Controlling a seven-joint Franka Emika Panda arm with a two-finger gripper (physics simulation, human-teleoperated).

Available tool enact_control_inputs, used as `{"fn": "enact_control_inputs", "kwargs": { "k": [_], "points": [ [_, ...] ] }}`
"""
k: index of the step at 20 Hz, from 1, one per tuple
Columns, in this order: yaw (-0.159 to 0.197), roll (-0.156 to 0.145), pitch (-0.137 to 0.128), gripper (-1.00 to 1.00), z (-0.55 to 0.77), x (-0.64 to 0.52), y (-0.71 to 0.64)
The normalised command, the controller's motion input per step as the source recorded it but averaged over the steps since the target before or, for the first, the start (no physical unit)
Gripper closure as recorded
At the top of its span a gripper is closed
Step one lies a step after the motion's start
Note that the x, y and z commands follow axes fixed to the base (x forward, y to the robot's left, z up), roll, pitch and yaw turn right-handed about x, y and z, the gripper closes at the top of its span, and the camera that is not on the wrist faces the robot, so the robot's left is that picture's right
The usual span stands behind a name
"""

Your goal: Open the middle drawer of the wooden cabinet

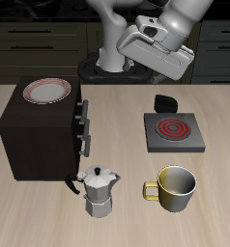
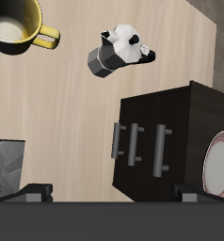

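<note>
Nearest the desk's front edge stand a yellow mug, which looks empty, and beside it a silver moka pot with its lid shut. Just behind the pot sits the wooden cabinet, its three drawers facing the hotplate; the middle drawer is closed, flush with the ones above and below. A white plate with a reddish rim lies on the cabinet's top, nothing on it. The arm hangs high above the back of the desk, bent over, with the end effector held in the air above the hotplate, well apart from the cabinet. Its fingers are spread; it grips nothing. The desk is pale wood, and dark cupboards fill the room behind.
</note>
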Motion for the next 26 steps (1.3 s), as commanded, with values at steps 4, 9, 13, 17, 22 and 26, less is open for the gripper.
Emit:
{"fn": "enact_control_inputs", "kwargs": {
  "k": [4, 9, 13, 17, 22, 26],
  "points": [
    [0.001, -0.128, 0.037, -1.00, -0.20, 0.12, -0.04],
    [0.011, -0.096, 0.018, -1.00, -0.15, 0.01, -0.03],
    [0.009, -0.067, 0.011, -1.00, -0.17, -0.03, 0.06],
    [0.026, -0.048, -0.004, -1.00, -0.13, -0.03, 0.09],
    [0.005, -0.055, -0.003, -1.00, -0.08, 0.00, -0.01],
    [0.003, -0.062, -0.007, -1.00, -0.10, -0.05, -0.06]
  ]
}}
